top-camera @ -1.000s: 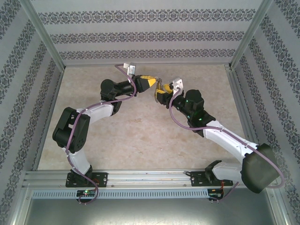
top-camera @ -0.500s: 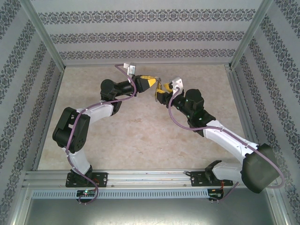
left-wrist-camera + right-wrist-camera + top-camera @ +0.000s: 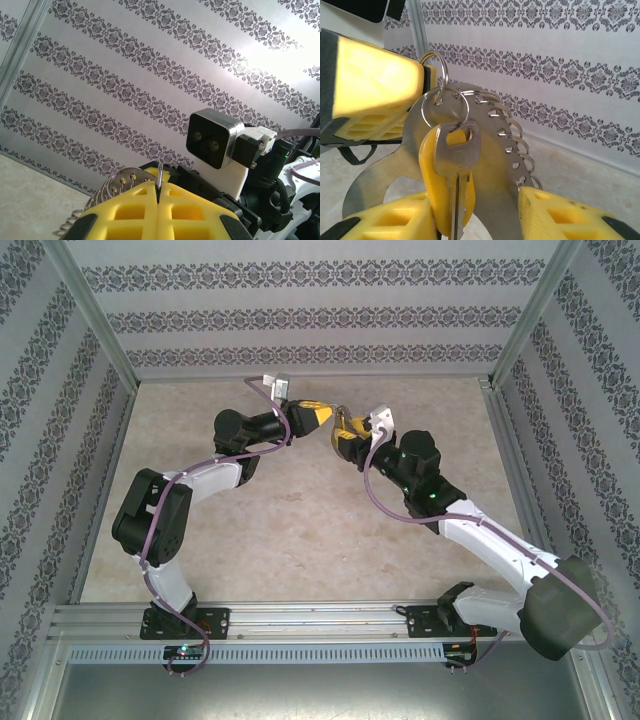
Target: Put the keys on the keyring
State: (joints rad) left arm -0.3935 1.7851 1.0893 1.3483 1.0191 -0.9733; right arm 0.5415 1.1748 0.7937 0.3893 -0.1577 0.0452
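**Thin pinch could slip while the key is worked**

My left claw (image 3: 158, 194) is clenched on the edge of the flat grey metal keyring with a row of wire loops (image 3: 492, 155), held up over the far middle of the table. My right claw (image 3: 470, 217) stands parted around the silver key with yellow cover (image 3: 456, 150), not clamping it. Risk: a skewed push twists the keyring out of my thin pinch, or the hanging key swings off line.
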